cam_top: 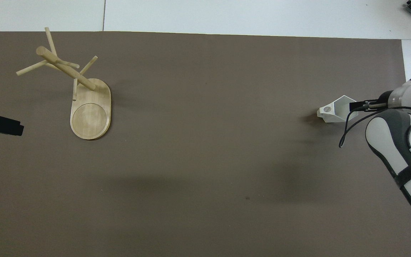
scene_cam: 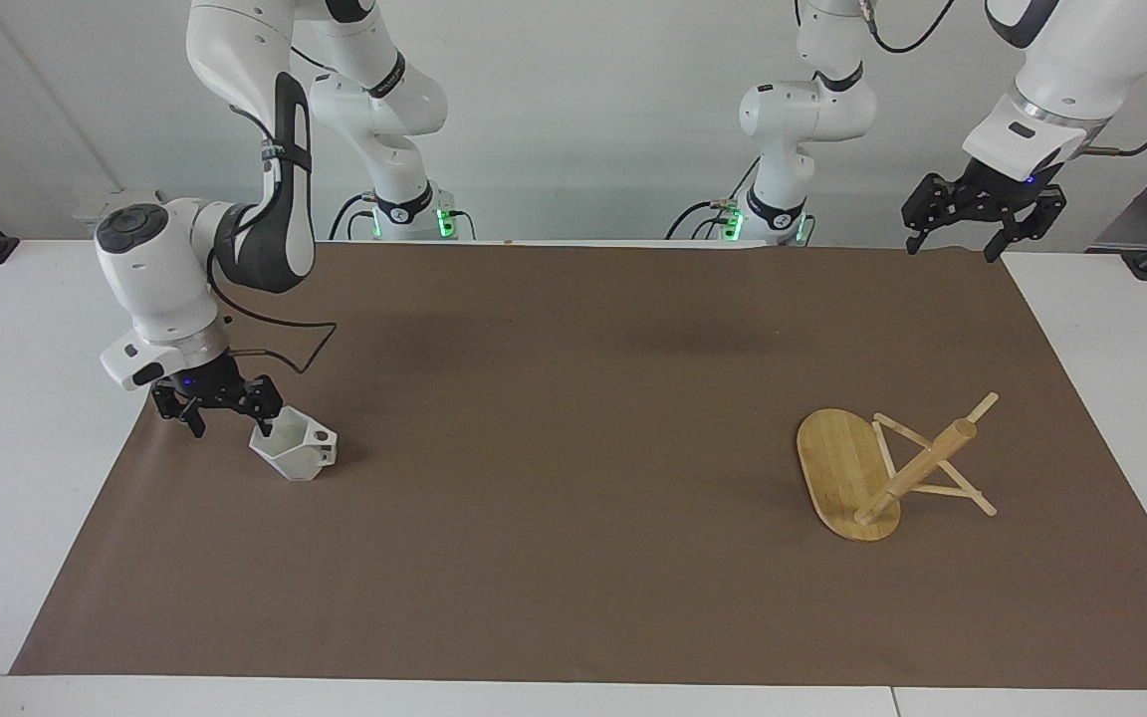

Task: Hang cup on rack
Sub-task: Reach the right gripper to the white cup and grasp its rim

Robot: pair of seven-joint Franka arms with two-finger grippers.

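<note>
The cup (scene_cam: 293,450) is located at the left of the facing view, standing upright on the brown mat (scene_cam: 573,458) that covers the counter (scene_cam: 26,418), toward the right arm's end, with its handle turned toward the middle of the mat. The right tool (scene_cam: 220,410) is positioned low at the cup's rim, at the centre left of the facing view; its jaws are spread, and one fingertip appears to sit at or just inside the rim while the other is outside the wall, nothing yet being gripped. Contact with the wall cannot be confirmed. The rack (scene_cam: 887,468) is found at the lower right of the facing view, toward the left arm's end and well apart from the cup; it stands upright, with the oval base flat on the mat and the post and pegs rising from it. The left tool (scene_cam: 980,219) is held in the air at the upper right of the facing view, over the mat's edge nearest the robots, with jaws spread; this arm is waiting. The step in hand is judged to be the grasp of the cup. For the next move, closure across the wall is required, then a lift; the rack already stands upright, ready for hanging.
</note>
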